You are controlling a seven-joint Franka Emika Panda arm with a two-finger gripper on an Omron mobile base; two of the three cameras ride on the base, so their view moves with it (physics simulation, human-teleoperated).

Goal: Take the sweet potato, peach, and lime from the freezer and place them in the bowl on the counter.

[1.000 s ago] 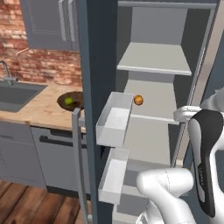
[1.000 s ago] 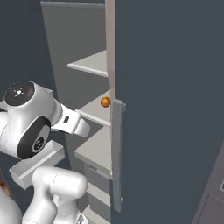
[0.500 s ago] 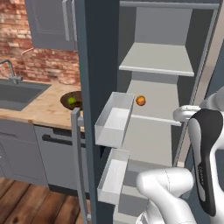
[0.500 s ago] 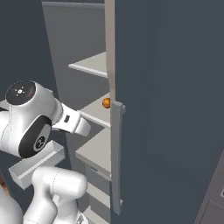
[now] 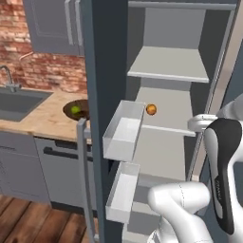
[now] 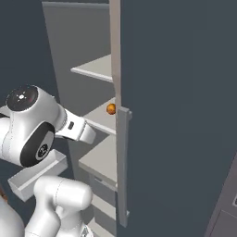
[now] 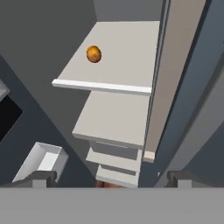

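Observation:
The freezer [image 5: 102,71] stands open. On its middle pale grey shelf lies the peach [image 5: 151,109], a small orange ball near the shelf's left side, also seen in the right base view [image 6: 111,109]. In the hand view the peach [image 7: 93,54] lies far ahead and to the upper left of my gripper [image 7: 111,179], whose fingertips [image 7: 43,178] stand wide open with nothing between them. The dark wooden bowl [image 5: 83,105] rests on the tan counter [image 5: 42,121] left of the freezer door, with the green lime [image 5: 75,110] inside it. The sweet potato is out of view.
Two white door bins [image 5: 122,132] hang on the open freezer door between the counter and the shelves. A long grey handle [image 6: 122,162] runs down the left door edge. A grey sink [image 5: 19,102] is set into the counter at the left. My white arm [image 6: 34,125] fills the near foreground.
The left base view has slid slightly sideways, so the base has shifted a little. The peach, the bowl and the open gripper look unchanged.

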